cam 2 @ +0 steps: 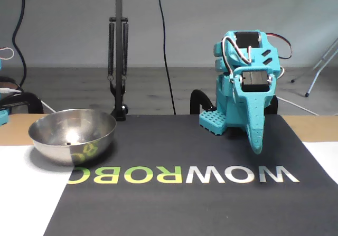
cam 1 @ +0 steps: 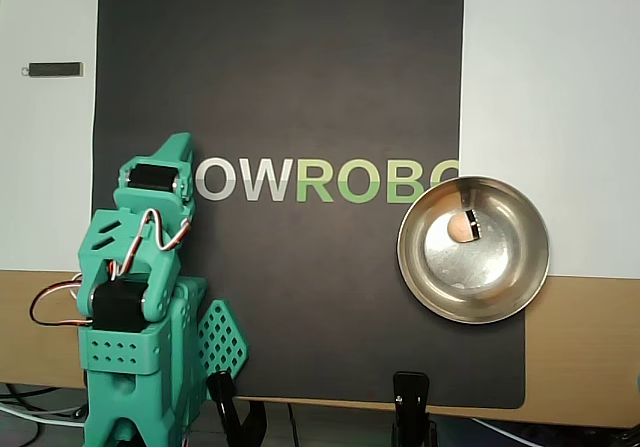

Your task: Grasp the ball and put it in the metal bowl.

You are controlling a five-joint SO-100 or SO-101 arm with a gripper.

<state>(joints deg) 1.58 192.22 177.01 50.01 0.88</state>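
The metal bowl (cam 1: 505,282) sits at the right edge of the black mat in the overhead view. It stands at the left in the fixed view (cam 2: 53,141). The small tan ball (cam 1: 459,229) lies inside the bowl, near its upper left wall. In the fixed view the bowl's wall hides the ball. My teal gripper (cam 1: 180,150) reaches forward from the arm's base at the left, far from the bowl. Its fingers are together and hold nothing. In the fixed view it (cam 2: 257,147) points down at the mat on the right.
The black mat (cam 1: 300,87) carries the lettering WOWROBO. Two black clamps (cam 1: 412,402) grip the table's near edge. A small dark bar (cam 1: 55,69) lies on the white surface at the upper left. A black stand (cam 2: 118,62) rises behind the bowl.
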